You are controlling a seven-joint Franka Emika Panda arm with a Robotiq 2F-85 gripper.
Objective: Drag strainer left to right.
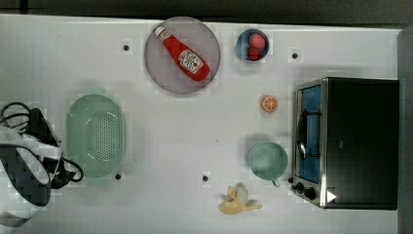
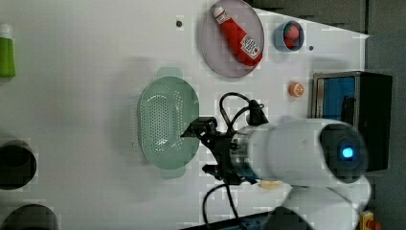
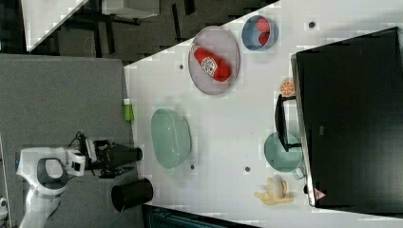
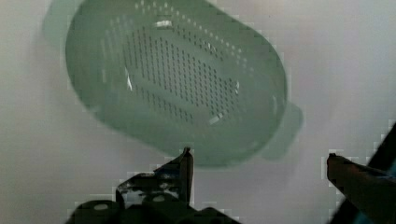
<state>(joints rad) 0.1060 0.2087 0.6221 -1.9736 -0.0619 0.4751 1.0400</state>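
Mint-green oval plastic strainer point(image 1: 96, 135): one; perforated bottom up to view, on the white table point(image 1: 170, 146) at the top view's left, empty, well apart from the other ware.
Gripper point(image 4: 259, 156): one; black fingers point(image 4: 186, 165) spread wide apart, holding nothing; in the wrist view just off the strainer's rim, not touching it.
Arm point(image 2: 297, 153): one, white, with black cables; in the left view beside the strainer's right edge.
Round grey plate point(image 1: 160, 73): one, near the top view's upper edge.
Red ketchup bottle point(image 1: 182, 53): one, lying tilted on the plate.
Small blue bowl point(image 1: 253, 45): one, with red fruit inside; count of pieces unclear.
Orange slice point(image 1: 269, 103): one, between bowl and cup.
Round mint-green cup point(image 1: 267, 160): one, just beside the oven.
Peeled banana point(image 1: 237, 201): one, below the cup in the top view.
Black toaster oven point(image 1: 360, 141): one, at the top view's right.
Green bottle point(image 3: 128, 111): one, at the table edge in the right view.
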